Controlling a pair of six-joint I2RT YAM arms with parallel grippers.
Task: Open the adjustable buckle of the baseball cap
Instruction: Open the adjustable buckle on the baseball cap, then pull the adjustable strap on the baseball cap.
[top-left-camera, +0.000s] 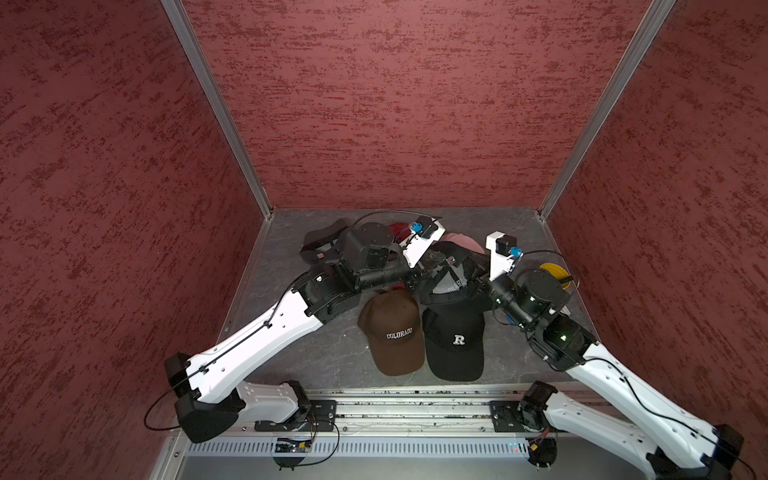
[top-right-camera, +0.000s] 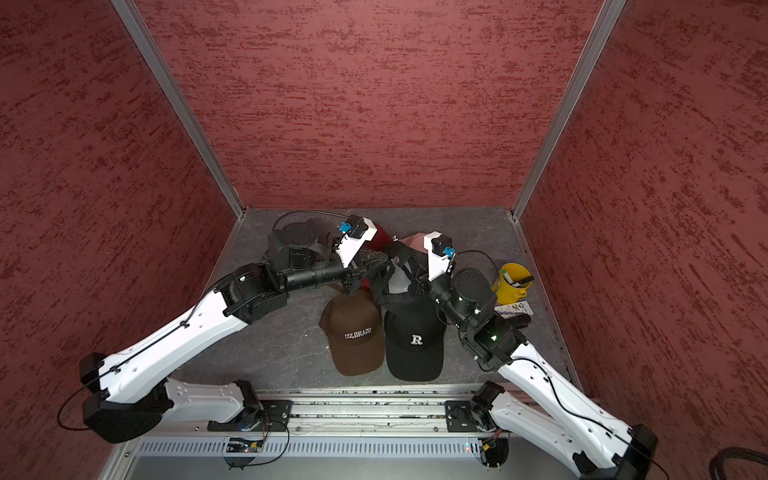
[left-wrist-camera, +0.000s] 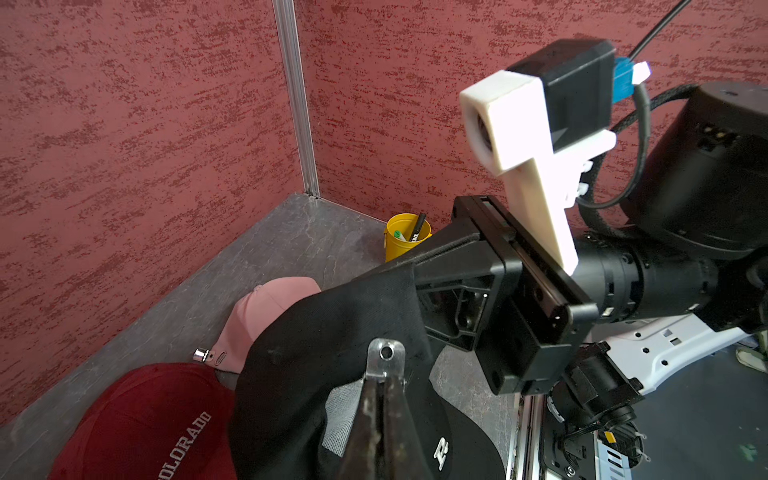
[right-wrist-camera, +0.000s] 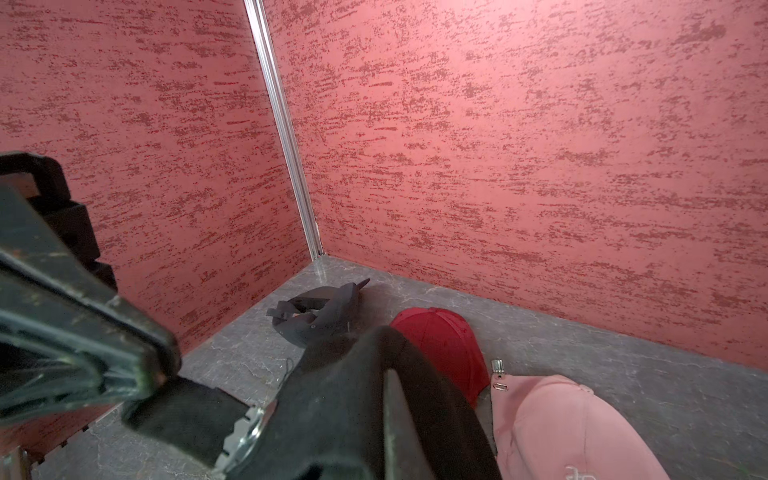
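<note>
**Black cap hanging between both arms, buckle in the left jaws**

The left gripper is reaching in over the middle of the grey stone-patterned bench. Its jaws are pressing fully together on the silver metal buckle of the black fabric baseball cap. The buckle's rounded end, with a small hole in it, is poking out past the tips.

The right gripper is facing it from the opposite side. Its jaws are likewise closed, pinching a fold of the cap's black cloth. The cap is hanging clear of the bench between the two grippers.

In the right wrist view a toothed silver edge of the buckle is showing beside the left gripper. Whether the clasp is released cannot be told.

Lying on the bench, on the robot's side of the held cap:
- a brown cotton cap lettered COLORADO
- a black cap with a white R, side by side with the brown one and touching it

Lying behind the held cap:
- a dark red cap lettered COLORADO
- a pale pink cap, just beside the red one

A dark grey cap is lying towards the far left corner. A yellow cup holding markers is standing at the right side of the bench, apart from the caps.
</note>
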